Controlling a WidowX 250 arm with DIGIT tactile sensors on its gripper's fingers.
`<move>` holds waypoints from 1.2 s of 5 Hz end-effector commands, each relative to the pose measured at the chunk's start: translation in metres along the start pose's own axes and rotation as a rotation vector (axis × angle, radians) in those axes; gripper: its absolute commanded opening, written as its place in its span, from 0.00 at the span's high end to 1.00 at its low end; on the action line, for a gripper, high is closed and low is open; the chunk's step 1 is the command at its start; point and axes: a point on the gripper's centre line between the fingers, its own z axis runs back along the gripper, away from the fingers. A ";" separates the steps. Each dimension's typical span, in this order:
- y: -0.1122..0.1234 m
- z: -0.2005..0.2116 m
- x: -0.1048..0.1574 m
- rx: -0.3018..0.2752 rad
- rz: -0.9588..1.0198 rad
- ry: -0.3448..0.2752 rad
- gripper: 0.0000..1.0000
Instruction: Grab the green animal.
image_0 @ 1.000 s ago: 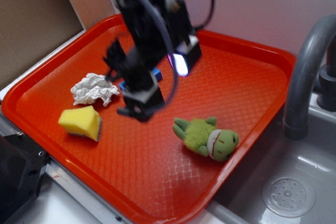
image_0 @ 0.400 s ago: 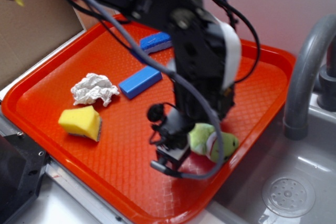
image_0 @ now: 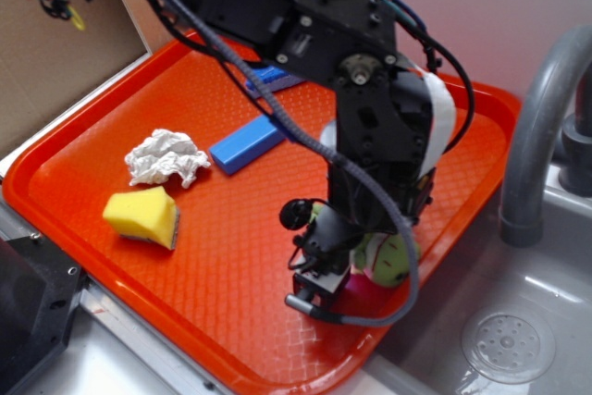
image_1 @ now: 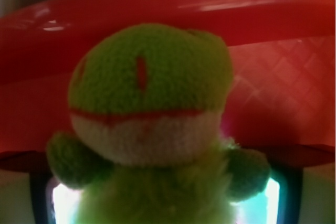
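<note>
- Holding every loose item is the red tray (image_0: 111,256), which sits beside a grey sink (image_0: 518,339) with a curved grey faucet (image_0: 541,108) at its right edge.
- My arm (image_0: 370,117) reaches down from the upper left over the tray's right half, black with cables looped around it, and hides much of the tray behind it.
- My tool (image_0: 326,277) is low at the tray's near-right corner, right at the green animal (image_0: 393,261). In the exterior view only the animal's round lime head and a bit of its body show past the arm. In the wrist view the animal (image_1: 149,114) fills the frame, head up, with a dark finger (image_1: 39,192) at each lower side of its fuzzy body. Whether the fingers press on the body I cannot tell.
- Blue block (image_0: 246,144) lies flat near the tray's middle; a second blue block (image_0: 270,77) shows partly behind my arm, further back.
- Crumpled white paper (image_0: 166,156) lies left of the nearer block.
- Yellow sponge wedge (image_0: 142,215) lies in front of the paper, near the left rim, well apart from the animal.
</note>
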 end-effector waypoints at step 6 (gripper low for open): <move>0.014 0.144 -0.178 0.036 1.235 -0.049 1.00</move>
